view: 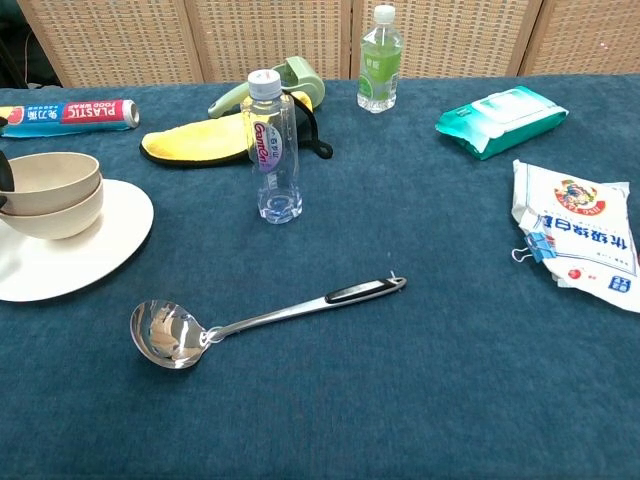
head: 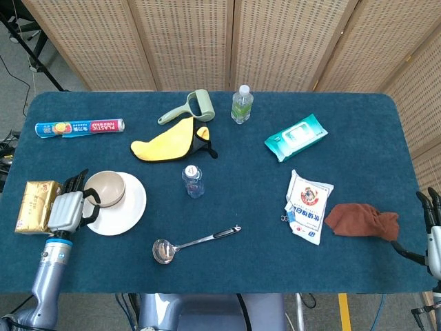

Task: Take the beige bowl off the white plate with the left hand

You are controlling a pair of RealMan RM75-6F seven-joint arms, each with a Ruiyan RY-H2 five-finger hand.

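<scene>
The blue table (head: 227, 276) fills the head view, its widest bare stretch running along the 6 o'clock edge on either side of the ladle (head: 193, 243), with another open patch at centre between the clear bottle (head: 193, 181) and the sugar bag (head: 309, 205). At 9 o'clock sits the white plate (head: 131, 210), and the beige bowl (head: 105, 189) is over its 10 o'clock part; in the chest view the bowl (view: 48, 194) looks slightly raised from a second bowl still on the plate (view: 90, 255), though that angle is shallow. The left hand (head: 67, 208) grasps the bowl from the plate's 9 o'clock rim, dark fingers (head: 88, 196) hooked on its side. Just beyond the hand, near the table's left edge, lies a gold packet (head: 33, 205), leaving little room that way. Toward 11 o'clock a plastic wrap box (head: 80, 127) lies well apart. The right hand (head: 431, 221) hangs off the 4 o'clock corner, fingers straight and apart, holding nothing, near a brown cloth (head: 362, 221).
</scene>
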